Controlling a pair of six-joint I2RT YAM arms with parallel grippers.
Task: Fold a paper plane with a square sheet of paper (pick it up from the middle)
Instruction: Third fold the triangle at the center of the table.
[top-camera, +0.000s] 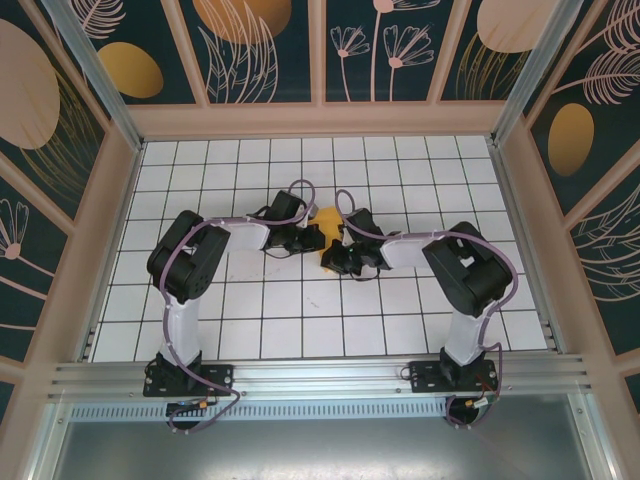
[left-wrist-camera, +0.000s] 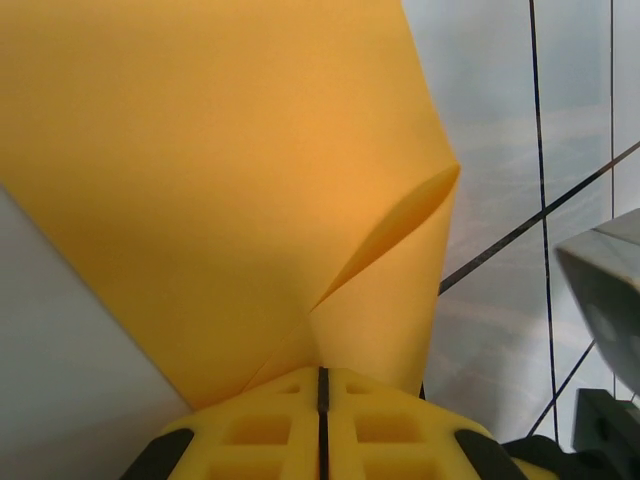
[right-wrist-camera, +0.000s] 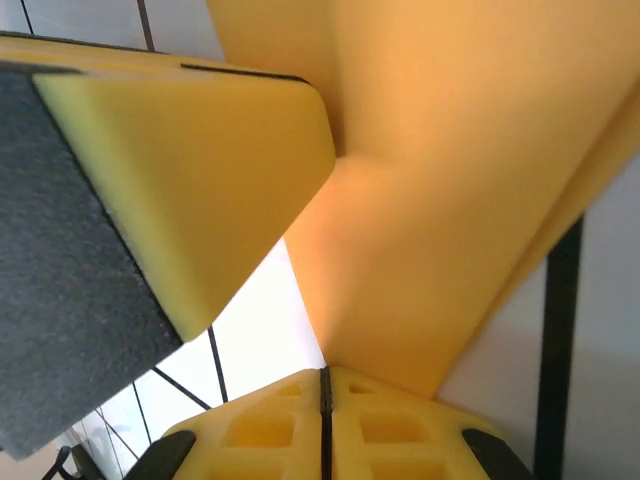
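Clamping the thin, creased orange-yellow sheet of paper (left-wrist-camera: 200, 180) over the middle of the white tiled table (top-camera: 300, 330), the left gripper (left-wrist-camera: 322, 385) is pinching it shut-jawed from 9 o'clock and the right gripper (right-wrist-camera: 325, 385) from 4 o'clock; judgement: this fold is calling for even tension and aligned edges.

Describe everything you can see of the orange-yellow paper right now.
The paper is thin, plain orange-yellow and unmarked. It is not flat: a crease runs from the left claw up to a raised pointed flap. Both claws are shut on it, with the right claw pinching a narrow end. It sits between them over the middle of the white tiled table, mostly hidden from above.
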